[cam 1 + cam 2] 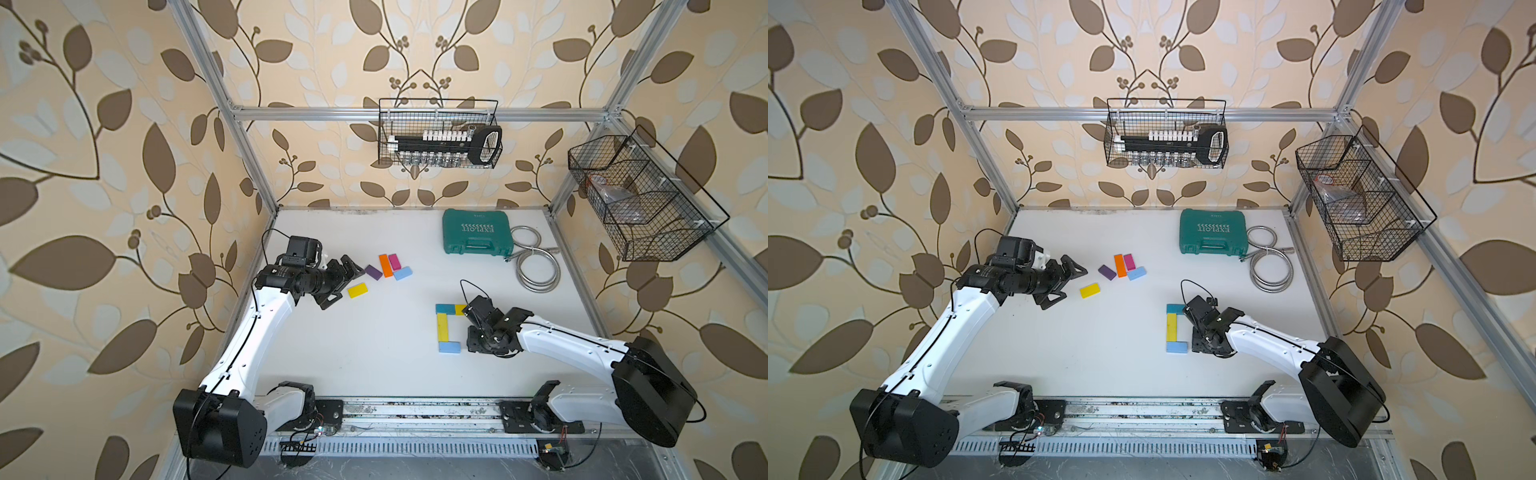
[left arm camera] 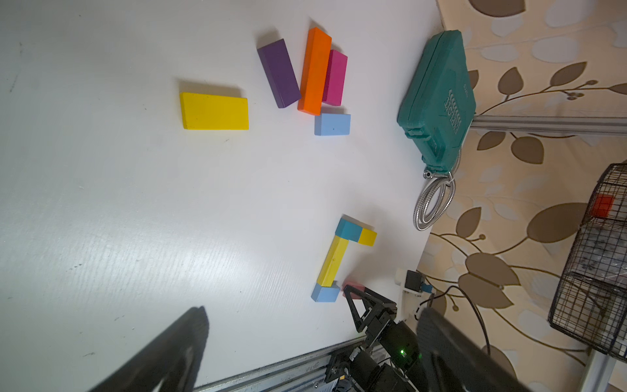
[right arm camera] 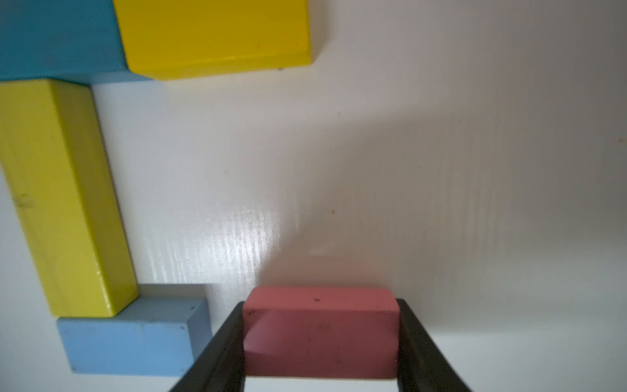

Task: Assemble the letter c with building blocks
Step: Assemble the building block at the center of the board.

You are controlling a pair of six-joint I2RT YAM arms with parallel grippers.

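Beside light-blue block [image 3: 132, 342] | right jaws clamp pink block [image 3: 320, 336] | edges just apart

Green tool case [image 1: 477, 231] lies beside, perhaps touching, coiled metal hose [image 1: 536, 288].

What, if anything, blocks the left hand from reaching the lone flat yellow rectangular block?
Likely nothing, so yes: the open left hand is beside the flat yellow rectangular block, only bare white table between.
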